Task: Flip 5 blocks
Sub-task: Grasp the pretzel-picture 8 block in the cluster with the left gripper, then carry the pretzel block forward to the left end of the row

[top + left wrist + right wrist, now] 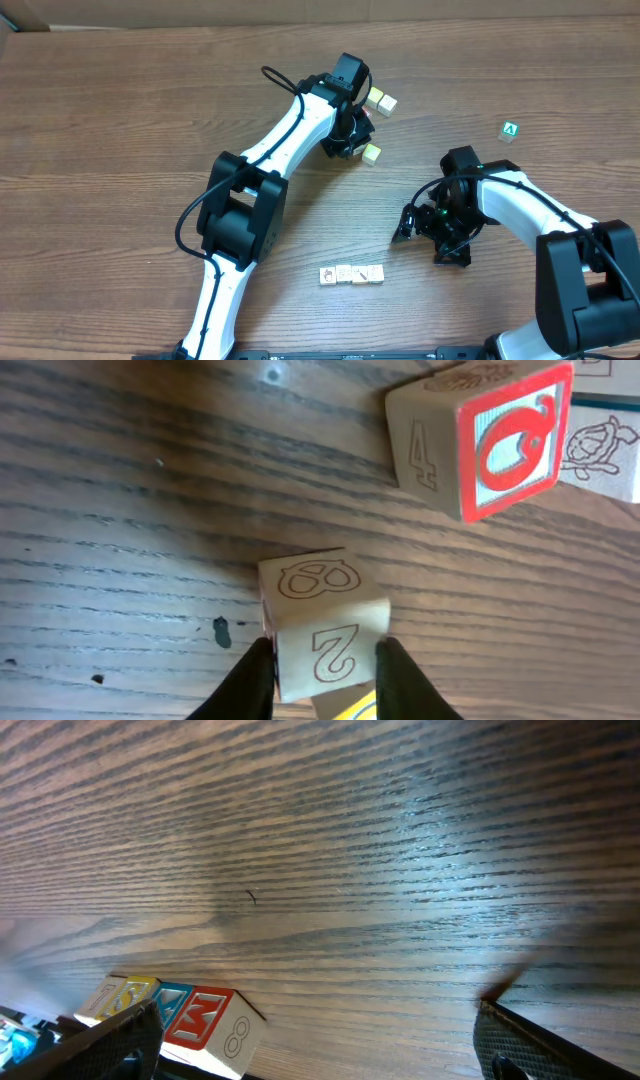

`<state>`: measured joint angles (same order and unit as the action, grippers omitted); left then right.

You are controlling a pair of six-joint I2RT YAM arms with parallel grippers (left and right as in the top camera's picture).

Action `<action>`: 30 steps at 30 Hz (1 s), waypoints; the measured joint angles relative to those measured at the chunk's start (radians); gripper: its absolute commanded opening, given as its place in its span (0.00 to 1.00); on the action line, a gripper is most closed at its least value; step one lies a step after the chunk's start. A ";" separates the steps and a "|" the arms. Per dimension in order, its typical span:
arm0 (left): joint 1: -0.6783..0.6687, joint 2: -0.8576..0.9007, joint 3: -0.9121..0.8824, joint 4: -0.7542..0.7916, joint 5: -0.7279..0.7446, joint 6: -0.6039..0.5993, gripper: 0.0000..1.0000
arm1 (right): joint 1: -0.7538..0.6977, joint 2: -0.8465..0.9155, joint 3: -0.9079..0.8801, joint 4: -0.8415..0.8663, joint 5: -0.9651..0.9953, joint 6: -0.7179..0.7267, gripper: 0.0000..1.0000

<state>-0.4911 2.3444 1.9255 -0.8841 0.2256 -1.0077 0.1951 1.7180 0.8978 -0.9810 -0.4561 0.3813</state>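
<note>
My left gripper clamps a block toward the table's far edge, my right gripper gapes empty, and four blocks rowed near the front edge look done, likely leaving this one.

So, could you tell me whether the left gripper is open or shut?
Shut: the left gripper has both fingers pressed against the sides of a block.

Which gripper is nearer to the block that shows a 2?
Left. The left gripper has its fingers on both sides of the block with the 2. The right gripper stands open far from it, near the row of four blocks.
</note>
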 measured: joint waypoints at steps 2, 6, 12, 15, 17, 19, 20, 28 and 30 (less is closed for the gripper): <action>0.000 0.000 0.001 0.000 0.002 -0.001 0.17 | 0.000 0.000 0.000 0.000 0.000 -0.002 1.00; 0.001 0.000 0.001 -0.001 0.003 -0.002 0.12 | 0.000 0.000 0.000 -0.002 0.000 -0.007 1.00; 0.027 0.000 0.010 -0.056 0.015 0.056 0.04 | 0.000 0.000 0.000 -0.006 0.000 -0.019 1.00; 0.063 0.000 0.014 -0.098 0.027 0.097 0.04 | 0.000 0.000 0.000 -0.006 0.000 -0.020 1.00; 0.086 0.000 0.018 -0.129 0.032 0.122 0.04 | 0.000 0.000 0.000 -0.007 0.000 -0.020 1.00; 0.113 -0.001 0.021 -0.167 0.034 0.159 0.04 | 0.000 0.000 0.000 -0.006 0.000 -0.020 1.00; 0.124 -0.002 0.022 -0.187 0.032 0.179 0.04 | 0.000 0.000 0.000 -0.006 0.000 -0.020 1.00; 0.149 -0.033 0.020 -0.382 -0.154 0.322 0.05 | 0.000 0.000 0.000 -0.006 0.000 -0.019 1.00; 0.148 -0.055 0.018 -0.414 -0.188 0.345 0.05 | 0.000 0.000 0.000 -0.006 0.000 -0.020 1.00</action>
<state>-0.3431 2.2898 1.9434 -1.2984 0.0380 -0.6628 0.1951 1.7180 0.8982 -0.9871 -0.4561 0.3614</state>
